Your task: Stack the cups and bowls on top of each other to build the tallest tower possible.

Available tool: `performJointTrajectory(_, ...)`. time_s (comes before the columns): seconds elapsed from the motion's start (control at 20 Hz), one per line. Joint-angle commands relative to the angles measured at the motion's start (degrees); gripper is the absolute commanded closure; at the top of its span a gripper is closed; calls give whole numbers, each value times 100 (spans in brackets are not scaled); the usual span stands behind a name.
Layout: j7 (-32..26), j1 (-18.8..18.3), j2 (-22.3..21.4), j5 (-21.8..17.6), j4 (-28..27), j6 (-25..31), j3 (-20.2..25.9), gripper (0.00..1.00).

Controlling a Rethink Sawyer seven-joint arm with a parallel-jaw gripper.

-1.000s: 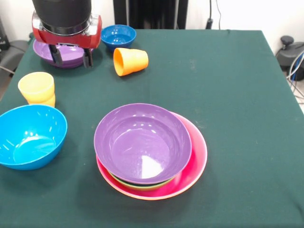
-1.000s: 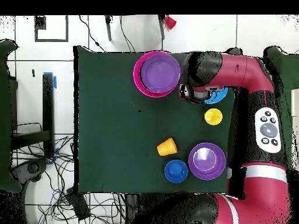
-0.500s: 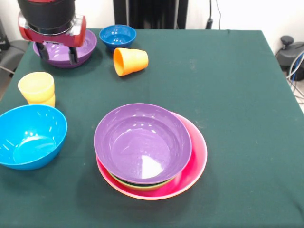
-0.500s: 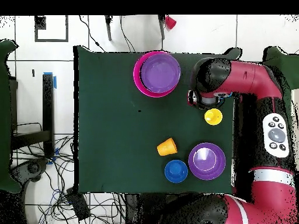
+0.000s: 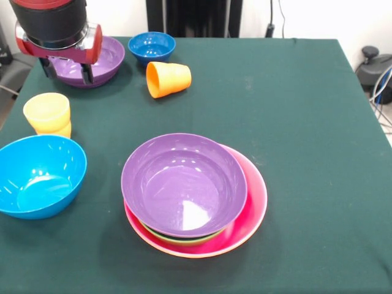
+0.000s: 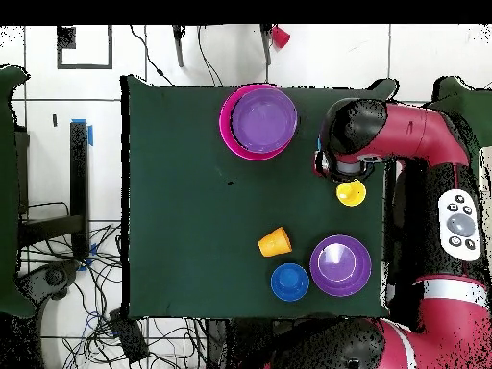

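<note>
Tower (image 5: pixel 195 199) of purple bowl nested over green and pink bowls at lower centre of green surface (image 5: pixel 294 122), light blue bowl (image 5: pixel 38 176) at left, yellow cup (image 5: pixel 48 114) above it, orange cup (image 5: pixel 167 79) lying on its side, tool (image 5: pixel 66 70) at upper left before second purple bowl (image 5: pixel 101 61), fingers spread, grasping nothing.

A black cylindrical wrist is seen above a glossy red collar edged by a silver band. Two short dark fingers (image 5: pixel 87 73) are carried beneath the hand (image 5: pixel 66 69). From overhead, rounded red arm segments with black joints and a grey button pad are shown.
</note>
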Motion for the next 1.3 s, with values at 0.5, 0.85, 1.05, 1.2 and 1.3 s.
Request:
performJointTrajectory(0.5, -1222, -89, 508, -103, 23, -77, 444, 0)
performJointTrajectory(0.85, -1359, -192, 658, -105, 46, -444, 584, 0)
performJointTrajectory(1.05, -1435, -269, 595, -172, 192, -560, 571, 0)
performJointTrajectory(1.2, -1494, -321, 583, -116, 271, -556, 637, 0)
performJointTrajectory(1.3, -1509, -321, 611, -91, 215, -459, 667, 0)
